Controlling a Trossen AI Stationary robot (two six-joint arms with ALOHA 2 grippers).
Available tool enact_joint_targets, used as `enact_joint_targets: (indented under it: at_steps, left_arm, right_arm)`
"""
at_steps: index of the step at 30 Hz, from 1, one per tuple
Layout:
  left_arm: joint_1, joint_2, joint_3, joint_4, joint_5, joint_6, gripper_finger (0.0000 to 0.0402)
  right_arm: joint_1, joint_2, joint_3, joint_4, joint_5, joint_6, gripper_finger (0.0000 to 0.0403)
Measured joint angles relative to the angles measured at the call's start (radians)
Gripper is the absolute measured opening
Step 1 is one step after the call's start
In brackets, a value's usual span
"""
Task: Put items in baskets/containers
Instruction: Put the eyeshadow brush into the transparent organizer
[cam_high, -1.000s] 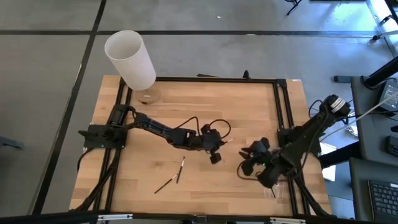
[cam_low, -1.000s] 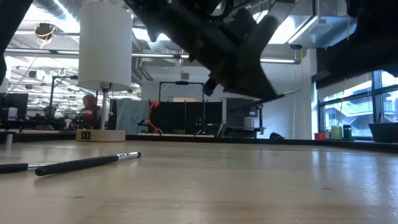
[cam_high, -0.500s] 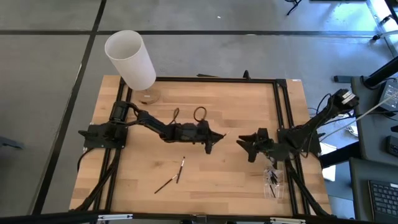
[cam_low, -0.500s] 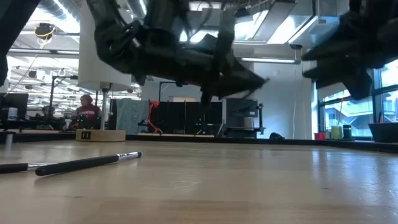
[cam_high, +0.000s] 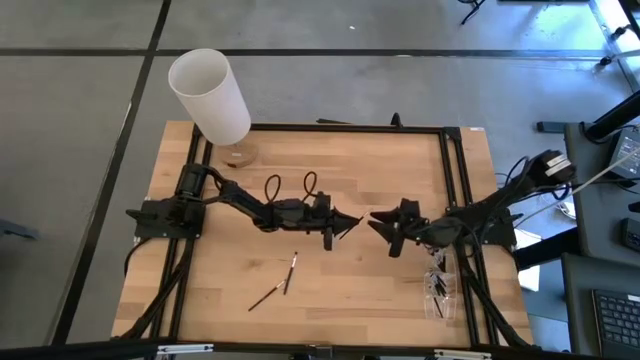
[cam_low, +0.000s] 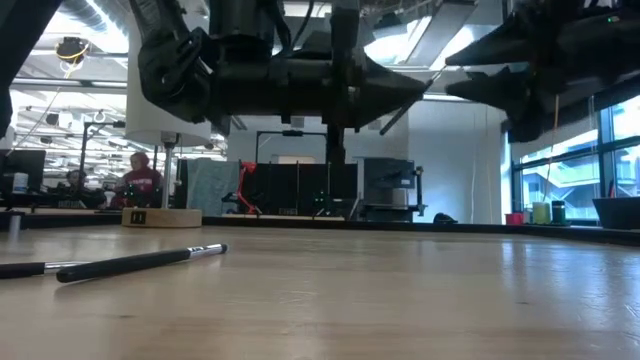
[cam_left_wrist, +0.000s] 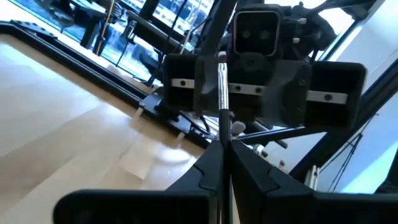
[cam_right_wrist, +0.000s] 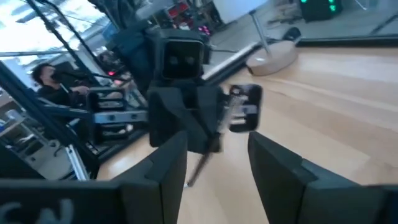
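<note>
- Left gripper (cam_high: 352, 219) fingers (cam_left_wrist: 214, 163) pressed together on a thin makeup brush (cam_left_wrist: 222, 93), silvery ferrule sticking up past the tips, held up off the table over its middle.
- Right gripper (cam_high: 376, 220) partly open, fingers (cam_right_wrist: 171, 163) with nothing between them, nose to nose with the left one, tips near but apart.
- Two more black-handled brushes (cam_high: 278, 283) lying on the wooden table (cam_high: 340, 160) nearer the front edge, crossing at one end. Small white print on the closer handle in the low view, too tiny to read.
- Clear plastic holder (cam_high: 440, 292) at the table's right edge near the right arm's base, a few dark brushes in it.
- White lamp (cam_high: 210, 96) at the back left corner, dark label on its wooden base, unreadable.
- Person in a red top (cam_low: 140, 178) seated far back in the room.
</note>
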Motion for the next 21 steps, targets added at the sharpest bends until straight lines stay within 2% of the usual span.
enact_joint_targets:
  at_steps: [3,14,17,21]
  left_arm:
    - [-0.001,0.0,0.0,0.007,0.014,0.001,0.0017]
    - [0.001,0.0,0.0,0.013,0.044,0.002,0.0017]
    - [0.001,0.0,0.0,0.013,0.045,0.011,0.0017]
    - [0.001,0.0,0.0,0.012,0.048,0.011,0.0017]
  right_arm:
    - [-0.016,0.033,0.001,0.064,-0.029,-0.027,0.0169]
    - [-0.067,0.093,0.001,0.114,-0.077,-0.054,0.0168]
    - [-0.077,0.094,0.001,0.164,-0.092,-0.095,0.0155]
    - [-0.094,0.094,0.001,0.198,-0.167,-0.118,0.0116]
